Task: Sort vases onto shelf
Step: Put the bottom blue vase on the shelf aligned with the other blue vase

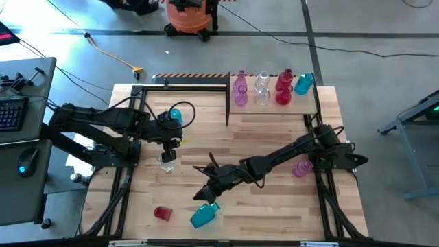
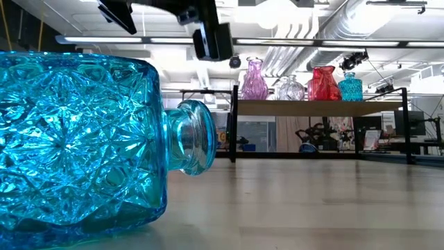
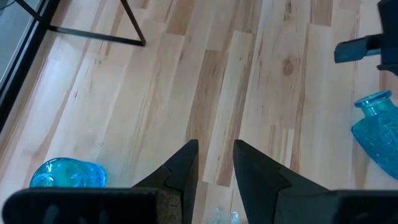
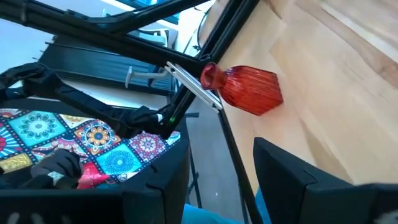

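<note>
Your right gripper [image 1: 206, 194] stands spread over the teal vase [image 1: 204, 215] lying at the table's near edge, your left gripper [image 1: 169, 152] spread above a clear vase [image 1: 168, 165], four vases on the shelf [image 1: 274, 110].

We counted nine vases in all from above. Four stood on the shelf [image 1: 274, 110]: one pink vase [image 1: 240, 89], one clear vase [image 1: 262, 88], one red vase [image 1: 284, 88] and one teal vase [image 1: 304, 84]. Five were on the worktop [image 1: 274, 199]: two teal, one upright [image 1: 175, 115] and one lying on its side [image 1: 204, 215]; one small red vase [image 1: 162, 213]; one clear vase [image 1: 168, 162]; and one pink vase [image 1: 302, 167]. We counted two arms, each with one claw.
</note>
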Controlling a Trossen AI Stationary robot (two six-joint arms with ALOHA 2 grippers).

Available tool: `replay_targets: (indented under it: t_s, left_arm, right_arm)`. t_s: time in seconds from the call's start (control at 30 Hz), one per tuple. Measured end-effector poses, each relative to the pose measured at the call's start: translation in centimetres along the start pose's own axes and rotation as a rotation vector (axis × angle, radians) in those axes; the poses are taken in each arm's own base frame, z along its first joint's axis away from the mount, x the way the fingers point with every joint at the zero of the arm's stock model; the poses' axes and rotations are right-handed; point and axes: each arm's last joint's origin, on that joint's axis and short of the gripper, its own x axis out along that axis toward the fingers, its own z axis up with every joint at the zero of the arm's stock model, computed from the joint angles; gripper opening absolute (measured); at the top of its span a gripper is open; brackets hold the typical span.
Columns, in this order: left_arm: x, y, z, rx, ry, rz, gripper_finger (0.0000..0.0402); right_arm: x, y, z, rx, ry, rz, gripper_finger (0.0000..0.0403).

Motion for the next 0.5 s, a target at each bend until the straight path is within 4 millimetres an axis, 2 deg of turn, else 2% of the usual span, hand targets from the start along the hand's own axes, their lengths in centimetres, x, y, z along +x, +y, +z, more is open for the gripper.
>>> replay_targets:
  t_s: [0.13, 0.37, 0.5]
  left_arm:
    - [0.0, 0.0, 0.0, 0.008, 0.0, 0.0, 0.009]
    - [0.0, 0.0, 0.0, 0.017, 0.0, 0.0, 0.009]
    - [0.0, 0.0, 0.0, 0.017, 0.001, 0.0, 0.009]
  right_arm:
    - [0.0, -0.6, -0.3, 0.004, 0.026, -0.032, 0.0158]
    - [-0.3, -2.9, -2.5, 0.019, 0.173, -0.199, 0.0158]
    - [-0.4, -3.2, -3.1, 0.021, 0.205, -0.211, 0.0158]
